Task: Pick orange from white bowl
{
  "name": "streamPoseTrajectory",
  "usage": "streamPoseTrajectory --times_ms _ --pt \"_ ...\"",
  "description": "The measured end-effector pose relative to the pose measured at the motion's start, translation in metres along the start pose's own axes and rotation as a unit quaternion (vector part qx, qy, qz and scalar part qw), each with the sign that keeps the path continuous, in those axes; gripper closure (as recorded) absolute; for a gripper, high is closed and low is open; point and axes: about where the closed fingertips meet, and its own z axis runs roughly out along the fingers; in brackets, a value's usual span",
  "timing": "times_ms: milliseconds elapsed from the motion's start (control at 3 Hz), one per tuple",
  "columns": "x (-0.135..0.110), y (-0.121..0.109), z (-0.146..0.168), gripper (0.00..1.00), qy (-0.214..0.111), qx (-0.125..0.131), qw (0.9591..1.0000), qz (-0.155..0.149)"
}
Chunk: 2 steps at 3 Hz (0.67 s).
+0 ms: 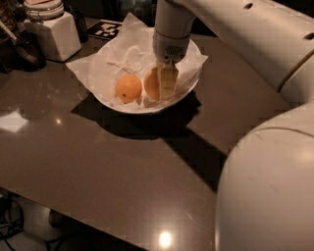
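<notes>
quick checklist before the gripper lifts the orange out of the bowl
1. The gripper is down inside the white bowl: ok.
2. It sits at the orange, the larger fruit: ok.
3. Hold on the orange is secure: cannot tell.
4. The smaller orange, with the dark dot, lies to the side, apart from the gripper: ok.
5. The crumpled paper is not caught by the gripper: cannot tell.

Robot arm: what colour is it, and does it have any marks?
The arm is smooth, fat, rounded and creamy white, with small dark holes and a grey grille at the wrist. Its pale hand is down in the white bowl.
</notes>
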Motion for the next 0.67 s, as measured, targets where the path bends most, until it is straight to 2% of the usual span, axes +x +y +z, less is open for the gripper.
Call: streamPoseTrajectory --times_ms 667 --pt "-0.008 0.029 -0.058 1.0 -0.057 0.032 0.9975 -0.027"
